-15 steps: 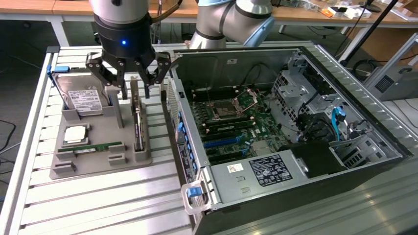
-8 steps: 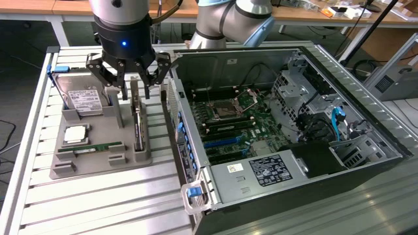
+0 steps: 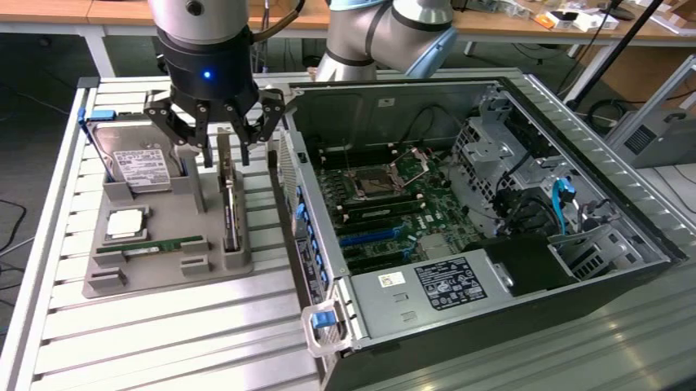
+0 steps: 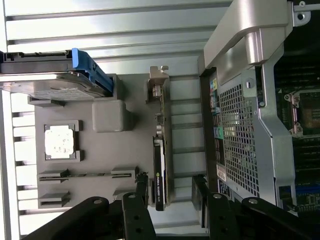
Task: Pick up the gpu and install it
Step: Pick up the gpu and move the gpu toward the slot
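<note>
The gpu (image 3: 228, 199) stands on its long edge in a slot of the grey holder tray (image 3: 163, 265), left of the open computer case in the exterior view. It is a thin card with a silver end bracket (image 4: 159, 82) and a dark body (image 4: 160, 165). My gripper (image 3: 221, 151) hangs over the card's far end, open. In the wrist view the gripper (image 4: 171, 189) has one dark finger on each side of the card, with a gap to each. Nothing is held.
On the same tray sit a hard drive (image 3: 136, 159) with a blue tab, a square silver CPU (image 3: 125, 221) and a narrow green RAM stick (image 3: 163, 244). The open case (image 3: 566, 269) shows its motherboard (image 3: 392, 199) and blue slots (image 3: 367, 238). The case's rear wall (image 4: 240, 135) stands close beside the card.
</note>
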You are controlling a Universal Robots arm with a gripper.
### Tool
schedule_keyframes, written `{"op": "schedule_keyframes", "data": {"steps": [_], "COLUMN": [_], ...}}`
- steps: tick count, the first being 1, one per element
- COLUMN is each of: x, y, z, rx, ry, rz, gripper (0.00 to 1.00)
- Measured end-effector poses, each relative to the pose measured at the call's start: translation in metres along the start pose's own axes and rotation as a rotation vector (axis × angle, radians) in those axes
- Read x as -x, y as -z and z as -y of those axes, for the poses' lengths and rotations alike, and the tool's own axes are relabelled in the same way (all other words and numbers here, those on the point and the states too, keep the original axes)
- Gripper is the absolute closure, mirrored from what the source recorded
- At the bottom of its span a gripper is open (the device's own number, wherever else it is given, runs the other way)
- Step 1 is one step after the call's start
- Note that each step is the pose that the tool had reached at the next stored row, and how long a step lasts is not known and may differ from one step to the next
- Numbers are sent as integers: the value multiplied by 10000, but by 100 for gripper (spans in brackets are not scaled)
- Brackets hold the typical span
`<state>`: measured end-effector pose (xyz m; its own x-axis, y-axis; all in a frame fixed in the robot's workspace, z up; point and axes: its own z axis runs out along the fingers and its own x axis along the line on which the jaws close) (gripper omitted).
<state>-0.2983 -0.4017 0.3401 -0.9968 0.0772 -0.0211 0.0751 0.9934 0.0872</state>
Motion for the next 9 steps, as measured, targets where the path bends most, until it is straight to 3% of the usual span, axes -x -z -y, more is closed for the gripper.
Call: {"op": "schedule_keyframes", "data": {"steps": [9], "x": [-1], "y": [-26], "z": [3], "rx": [30], "ry": [-1], "rz": [-2], "gripper": [52]}}
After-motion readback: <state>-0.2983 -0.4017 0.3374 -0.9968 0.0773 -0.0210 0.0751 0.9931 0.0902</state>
